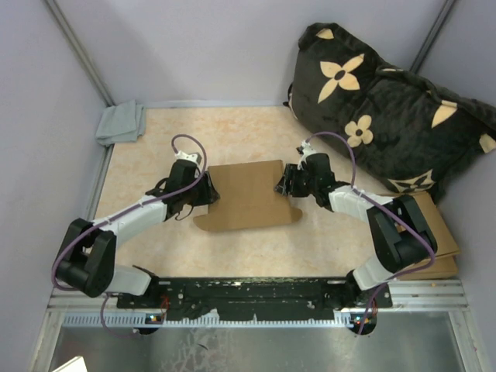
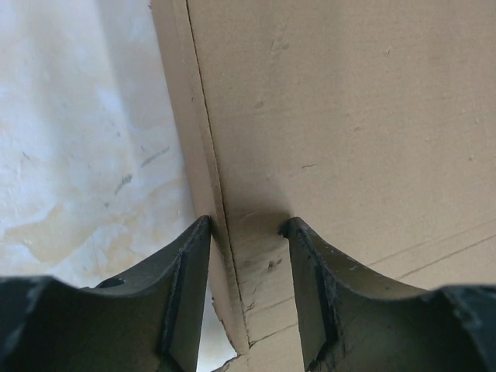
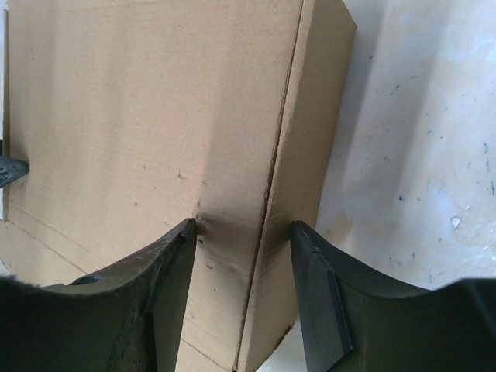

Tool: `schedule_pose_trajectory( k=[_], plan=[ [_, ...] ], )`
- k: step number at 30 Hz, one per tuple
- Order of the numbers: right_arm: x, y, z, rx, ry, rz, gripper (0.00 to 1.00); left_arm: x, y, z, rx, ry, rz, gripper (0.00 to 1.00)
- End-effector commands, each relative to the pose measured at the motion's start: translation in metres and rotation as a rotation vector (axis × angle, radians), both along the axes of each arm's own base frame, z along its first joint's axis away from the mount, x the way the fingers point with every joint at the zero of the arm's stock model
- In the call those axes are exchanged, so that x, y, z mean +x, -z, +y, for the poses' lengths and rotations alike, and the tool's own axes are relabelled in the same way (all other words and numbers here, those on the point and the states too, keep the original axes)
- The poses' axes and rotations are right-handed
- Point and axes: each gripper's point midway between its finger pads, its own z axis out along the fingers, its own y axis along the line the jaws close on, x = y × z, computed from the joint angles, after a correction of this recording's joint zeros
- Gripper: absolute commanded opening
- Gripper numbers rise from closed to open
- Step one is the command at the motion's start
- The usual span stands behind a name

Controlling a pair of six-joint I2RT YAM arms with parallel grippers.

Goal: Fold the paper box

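The paper box (image 1: 248, 195) lies flat in the middle of the table, plain brown, with crease lines and a tab at its near edge. My left gripper (image 1: 208, 190) is at its left edge. In the left wrist view the gripper (image 2: 246, 232) is open, its jaws straddling the narrow side flap (image 2: 194, 147) and its crease. My right gripper (image 1: 284, 184) is at the box's right edge. In the right wrist view the gripper (image 3: 244, 232) is open, its jaws straddling the right side flap (image 3: 310, 132), which is bent along its crease.
A large dark pillow with cream flowers (image 1: 387, 116) fills the back right. A pile of flat cardboard sheets (image 1: 434, 232) lies at the right edge under the right arm. A grey cloth (image 1: 122, 122) sits in the back left corner. Walls enclose the table.
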Motion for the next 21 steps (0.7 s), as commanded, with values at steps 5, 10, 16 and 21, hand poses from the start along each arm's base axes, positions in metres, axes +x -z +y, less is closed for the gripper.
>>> schedule_pose_trajectory(
  k=[5,10,16,21],
  plan=[
    [0.037,-0.041,0.006,0.006,0.068,-0.083,0.57,0.057,-0.032,-0.019,0.034,0.023,-0.122,0.5],
    [0.045,-0.065,-0.017,-0.084,0.16,-0.142,0.71,0.068,-0.052,-0.001,0.118,-0.04,-0.168,0.59],
    [0.047,-0.132,-0.041,-0.126,0.253,-0.247,0.81,0.057,-0.095,0.013,0.092,-0.106,-0.237,0.65],
    [-0.006,-0.167,-0.023,0.069,0.107,-0.31,0.99,0.035,-0.092,0.023,-0.061,-0.241,-0.246,0.9]
  ],
)
